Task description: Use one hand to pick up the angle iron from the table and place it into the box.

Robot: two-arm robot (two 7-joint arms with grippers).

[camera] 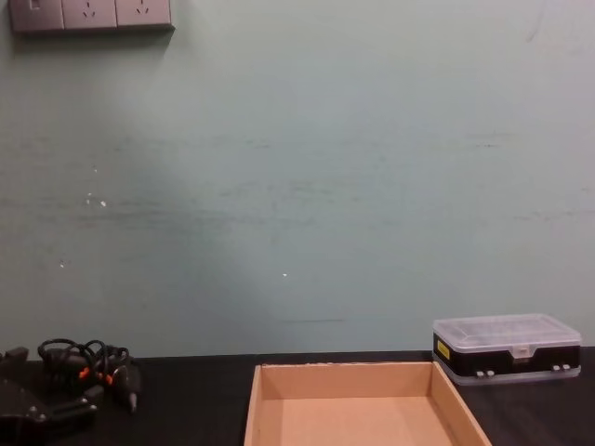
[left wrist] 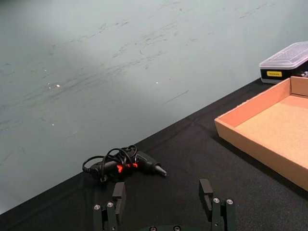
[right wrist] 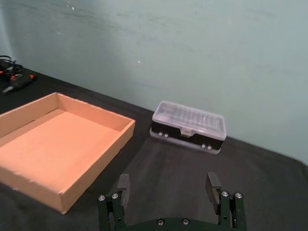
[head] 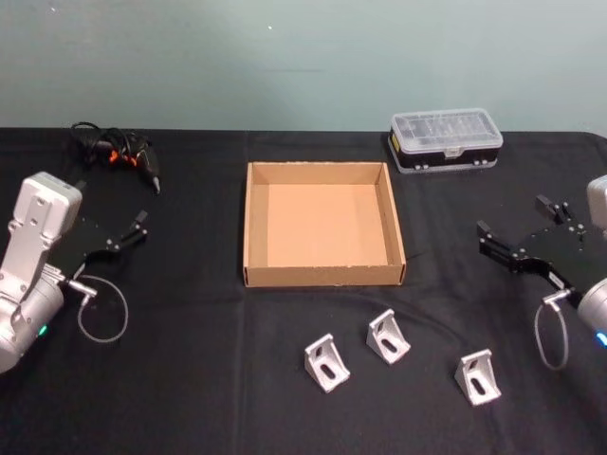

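Between the box (head: 322, 275) and the bench's (head: 190, 398) near edge three angle irons (head: 388, 336) lie close together, so the right hand (head: 513, 217), wide open and empty like the left hand (left wrist: 162, 192), may knock a neighbour while grasping one.

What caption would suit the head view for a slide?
Three angle irons lie on the black table before the empty box, left gripper and right gripper open at either side.
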